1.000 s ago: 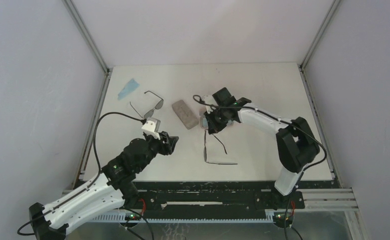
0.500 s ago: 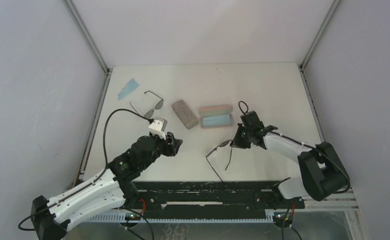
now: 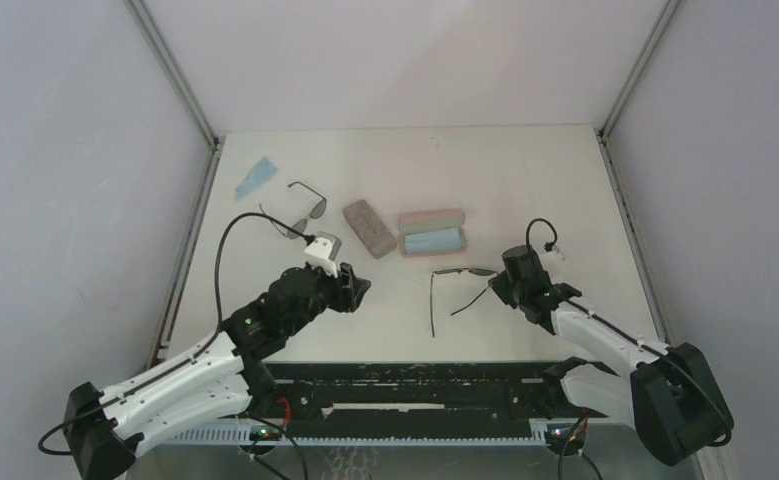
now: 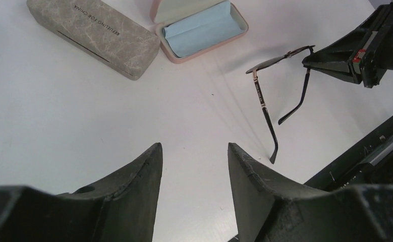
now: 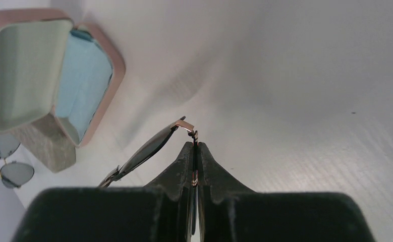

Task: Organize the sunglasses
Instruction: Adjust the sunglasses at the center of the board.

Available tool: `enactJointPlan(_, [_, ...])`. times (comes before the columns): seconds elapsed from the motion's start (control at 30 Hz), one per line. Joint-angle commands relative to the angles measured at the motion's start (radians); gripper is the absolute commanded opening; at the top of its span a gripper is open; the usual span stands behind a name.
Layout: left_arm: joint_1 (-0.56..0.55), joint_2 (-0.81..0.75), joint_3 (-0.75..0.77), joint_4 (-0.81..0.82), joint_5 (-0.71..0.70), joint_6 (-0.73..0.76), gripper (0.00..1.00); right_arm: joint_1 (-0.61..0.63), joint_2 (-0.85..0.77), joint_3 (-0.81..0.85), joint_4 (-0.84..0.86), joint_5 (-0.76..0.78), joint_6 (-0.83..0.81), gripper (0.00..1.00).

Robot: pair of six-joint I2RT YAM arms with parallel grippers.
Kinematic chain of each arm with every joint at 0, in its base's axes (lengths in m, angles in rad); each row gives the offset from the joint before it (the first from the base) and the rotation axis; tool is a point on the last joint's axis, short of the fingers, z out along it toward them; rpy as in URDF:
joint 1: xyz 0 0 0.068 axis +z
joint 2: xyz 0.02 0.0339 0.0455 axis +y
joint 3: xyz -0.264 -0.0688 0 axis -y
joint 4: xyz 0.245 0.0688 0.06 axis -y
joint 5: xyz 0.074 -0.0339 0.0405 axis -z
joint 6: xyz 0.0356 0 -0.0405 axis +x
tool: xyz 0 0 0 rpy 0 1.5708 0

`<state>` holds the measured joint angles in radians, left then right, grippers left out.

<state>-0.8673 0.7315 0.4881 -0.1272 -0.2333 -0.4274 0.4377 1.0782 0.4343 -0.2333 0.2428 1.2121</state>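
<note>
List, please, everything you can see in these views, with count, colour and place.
round sunglasses: one, black wire frame, far left of table, unfolded
held sunglasses: one, black frame, near centre, gripped by one temple
cloth: one, light blue, far-left corner
grey-brown case: one, closed, centre
pink case: one, open, blue lining cloth inside, right of grey-brown case
table: one, white
left tool: black, open, empty
right tool: black, shut on held sunglasses

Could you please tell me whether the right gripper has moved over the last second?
Yes. The right gripper, shut on the sunglasses, has moved from over the open pink case rightward and toward the near edge of the table.
</note>
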Motion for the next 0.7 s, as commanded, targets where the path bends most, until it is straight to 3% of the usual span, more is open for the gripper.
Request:
enactJointPlan(0.0, [0.007, 0.007, 0.059, 0.054, 0.017, -0.015, 0.55, -0.013, -0.010, -0.011, 0.001, 0.090, 0.070, 0.02])
enactJointPlan(0.33, [0.007, 0.010, 0.045, 0.068, 0.011, -0.025, 0.55, -0.065, -0.037, -0.066, 0.002, 0.028, -0.013, 0.14])
enactJointPlan(0.67, [0.008, 0.006, 0.067, 0.067, 0.015, 0.001, 0.56, -0.102, -0.367, 0.021, -0.200, 0.061, -0.328, 0.21])
